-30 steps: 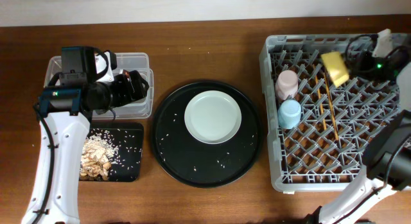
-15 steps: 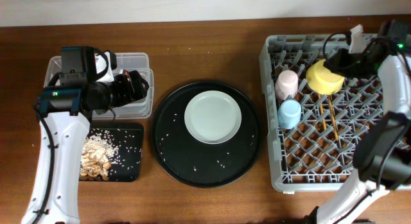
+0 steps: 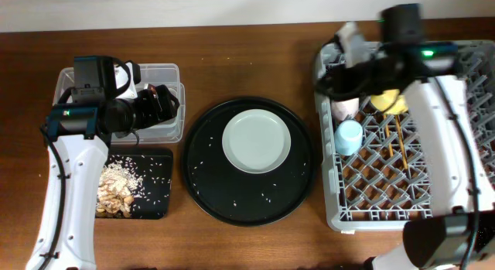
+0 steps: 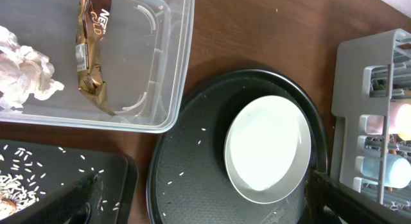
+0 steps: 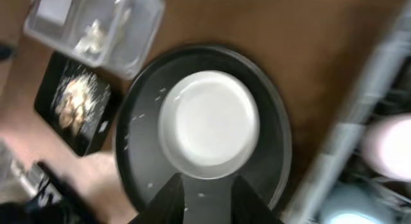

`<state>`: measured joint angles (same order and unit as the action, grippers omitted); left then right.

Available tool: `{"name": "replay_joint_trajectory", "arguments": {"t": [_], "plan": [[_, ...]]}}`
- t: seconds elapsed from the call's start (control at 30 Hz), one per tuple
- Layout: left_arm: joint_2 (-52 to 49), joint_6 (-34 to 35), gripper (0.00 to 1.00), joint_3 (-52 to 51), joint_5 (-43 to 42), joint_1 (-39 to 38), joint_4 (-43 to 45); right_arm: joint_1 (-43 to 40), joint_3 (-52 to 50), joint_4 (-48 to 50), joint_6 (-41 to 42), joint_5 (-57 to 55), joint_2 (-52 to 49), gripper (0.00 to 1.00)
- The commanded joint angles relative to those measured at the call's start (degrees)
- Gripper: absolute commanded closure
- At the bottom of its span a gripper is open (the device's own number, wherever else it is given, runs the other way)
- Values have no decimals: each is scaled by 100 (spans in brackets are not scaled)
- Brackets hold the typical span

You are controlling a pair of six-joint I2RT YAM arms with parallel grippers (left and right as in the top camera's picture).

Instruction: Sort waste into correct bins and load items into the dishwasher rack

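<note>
The pale plate (image 3: 257,141) lies on the round black tray, also in the left wrist view (image 4: 266,150) and the right wrist view (image 5: 209,124). The pink cup (image 3: 345,109), blue cup (image 3: 349,136), yellow bowl (image 3: 389,102) and chopsticks (image 3: 397,138) sit in the grey rack (image 3: 402,208). The tissue (image 4: 22,73) and wrapper (image 4: 93,51) lie in the clear tub (image 3: 166,73). Food scraps (image 3: 114,191) lie in the black tray (image 3: 155,204). My left gripper (image 3: 166,100) (image 4: 205,211) is open and empty over the tub. My right gripper (image 3: 329,83) (image 5: 209,192) is open and empty over the rack's left edge.
The large round black tray (image 3: 249,200) with scattered rice grains sits between the bins and the rack. Bare brown table (image 3: 247,61) lies behind it. The right arm stretches across the rack's back part.
My right arm has swung left from the rack's back right corner to its left edge. It has let go of the yellow bowl, which now rests beside the pink cup. The left arm has not moved.
</note>
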<state>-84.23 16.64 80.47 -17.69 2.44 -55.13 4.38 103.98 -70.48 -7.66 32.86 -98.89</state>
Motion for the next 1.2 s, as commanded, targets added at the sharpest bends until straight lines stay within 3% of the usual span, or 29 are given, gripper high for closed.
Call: {"name": "replay_joint_trajectory", "arguments": {"t": [0.0,0.17,0.33,0.43,0.87,1.17], "plan": [[-28,-46,1,-28,15,20,-7,704,-107,-46,433,-243,-153,76],[-28,-48,1,-28,13,20,-7,1268,-256,-2,1847,-2028,-199,72],[-28,-48,1,-28,13,20,-7,1416,-382,-4,2157,-2280,-210,59],[-28,-46,1,-28,13,20,-7,1414,-761,240,2326,-2302,-210,57],[-28,-46,1,-28,15,20,-7,1443,-3755,4000,2319,-2345,-210,58],[-28,-46,1,-28,13,20,-7,1443,-4656,5193,2319,-2422,-212,59]]}}
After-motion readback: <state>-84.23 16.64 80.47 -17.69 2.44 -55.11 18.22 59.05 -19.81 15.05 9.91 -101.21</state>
